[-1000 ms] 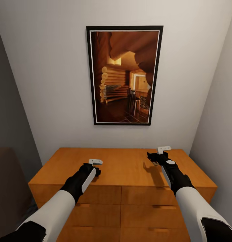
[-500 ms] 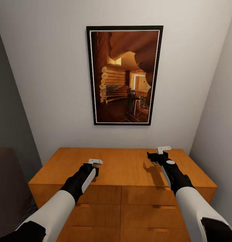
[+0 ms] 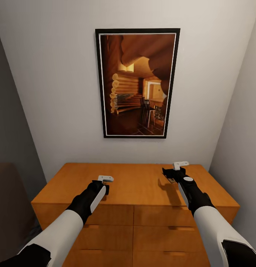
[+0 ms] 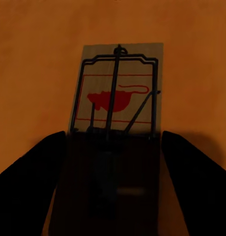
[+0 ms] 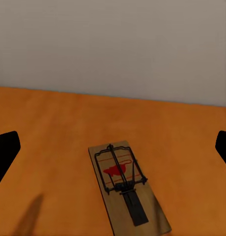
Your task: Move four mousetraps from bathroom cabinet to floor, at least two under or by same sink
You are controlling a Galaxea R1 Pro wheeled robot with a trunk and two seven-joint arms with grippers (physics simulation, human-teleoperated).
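Black fingers of the left hand [image 4: 113, 196] are closed on either side of a mousetrap [image 4: 115, 93], which lies flat on the orange-brown cabinet [image 3: 139, 185] top just ahead of the tips. Its near end sits in shadow between the fingers, which grip the board by its two long edges. The board's long axis runs straight away from this hand, in line with its reach, so the fingers bracket the narrow width.

Over at the right hand [image 5: 113, 152], the fingers are spread wider, showing at the two edges of its wrist view. A second mousetrap [image 5: 127, 187] lies on the same worktop ahead of and below it, clearly apart from the fingers. Its long axis is skewed to this hand's line.

By my reading the left hand is nearer its trap and better squared to it; the right would probably need a wrist turn and a descent first.

Beyond both hands hangs a framed picture [image 3: 137, 83].
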